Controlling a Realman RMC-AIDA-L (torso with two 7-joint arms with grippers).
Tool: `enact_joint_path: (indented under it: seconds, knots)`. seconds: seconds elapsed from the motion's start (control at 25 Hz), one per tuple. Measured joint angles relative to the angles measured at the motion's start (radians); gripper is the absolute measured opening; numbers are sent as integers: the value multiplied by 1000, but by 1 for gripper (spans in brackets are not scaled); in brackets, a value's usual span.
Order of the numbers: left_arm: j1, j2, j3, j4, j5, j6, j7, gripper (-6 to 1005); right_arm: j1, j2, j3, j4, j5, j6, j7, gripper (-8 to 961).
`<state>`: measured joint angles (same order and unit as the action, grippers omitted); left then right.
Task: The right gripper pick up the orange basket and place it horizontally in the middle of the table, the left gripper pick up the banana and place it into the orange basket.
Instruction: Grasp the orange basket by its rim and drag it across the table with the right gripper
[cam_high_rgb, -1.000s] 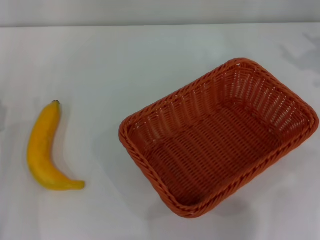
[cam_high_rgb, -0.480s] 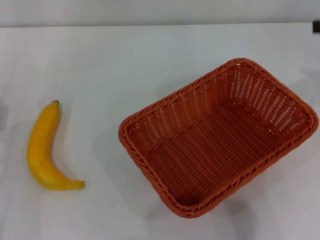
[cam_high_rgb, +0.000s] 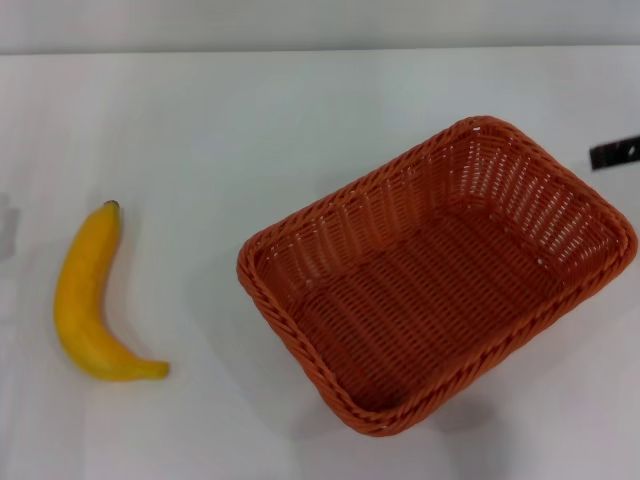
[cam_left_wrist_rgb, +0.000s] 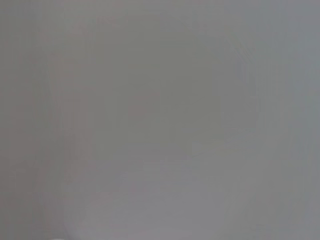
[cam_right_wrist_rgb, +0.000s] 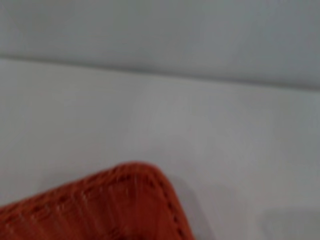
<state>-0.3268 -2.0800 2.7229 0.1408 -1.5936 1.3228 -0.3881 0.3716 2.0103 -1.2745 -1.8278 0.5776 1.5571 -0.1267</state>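
Observation:
The orange basket (cam_high_rgb: 437, 272) sits empty on the white table (cam_high_rgb: 300, 130), right of centre and turned diagonally. Its rounded corner (cam_right_wrist_rgb: 100, 205) also shows in the right wrist view. A yellow banana (cam_high_rgb: 88, 298) lies alone at the left, well apart from the basket. A black part of my right gripper (cam_high_rgb: 615, 152) pokes in at the right edge, just beyond the basket's far right rim and not touching it. My left gripper is out of view, and the left wrist view shows only plain grey.
The table's far edge meets a pale wall (cam_high_rgb: 320, 25) at the back. Bare white tabletop lies between the banana and the basket and behind both.
The black part of my right gripper has come farther in from the right edge, moving nearer toward the basket's far right rim. Basket and banana have not moved.

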Motion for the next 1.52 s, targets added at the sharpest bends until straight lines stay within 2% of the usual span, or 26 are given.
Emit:
enact_joint_path:
  seconds: [0.4, 0.8, 1.0, 1.28, 1.4, 1.52]
  knots:
    - [2, 0, -1, -4, 1, 4, 0, 861, 26, 2, -29, 158, 3, -13, 10, 832]
    - [-1, 1, -7, -15, 0, 4, 0, 862, 94, 2, -38, 312, 4, -55, -12, 825]
    - [-1, 2, -8, -15, -6, 4, 0, 862, 132, 2, -38, 392, 5, -62, -39, 747]
    - [-2, 2, -8, -15, -7, 4, 0, 861, 153, -1, -24, 414, 1, -72, -71, 568]
    - [-3, 2, -8, -15, -8, 4, 0, 861, 178, -5, 13, 467, -3, -68, -71, 491]
    - [-4, 1, -8, -15, -9, 4, 0, 861, 199, -7, 41, 529, -4, -66, -84, 289]
